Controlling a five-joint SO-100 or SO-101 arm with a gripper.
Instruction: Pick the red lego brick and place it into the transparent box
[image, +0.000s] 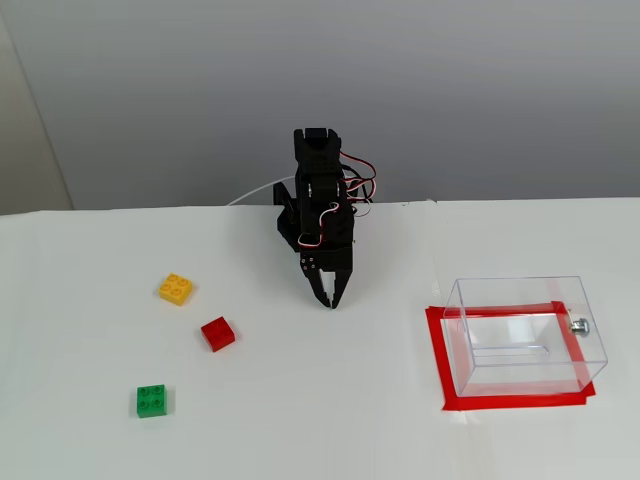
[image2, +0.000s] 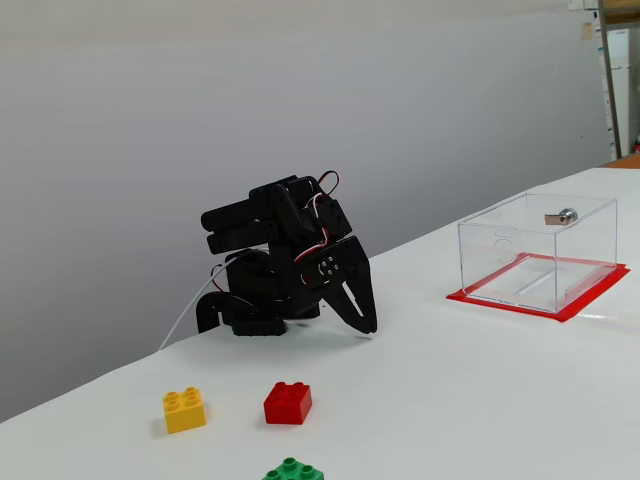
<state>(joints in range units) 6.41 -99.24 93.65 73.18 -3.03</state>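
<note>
One gripper (image: 330, 303), jaws closed, empty, tips down near the table (image: 300, 420). Red brick (image: 218, 333) sits mid-left between yellow brick (image: 176, 289) and green brick (image: 152, 400); clear box (image: 525, 335) near right edge.

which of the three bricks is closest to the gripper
The red lego brick: it lies nearest the gripper, while the yellow brick and the green brick sit farther left in that fixed view.
</note>
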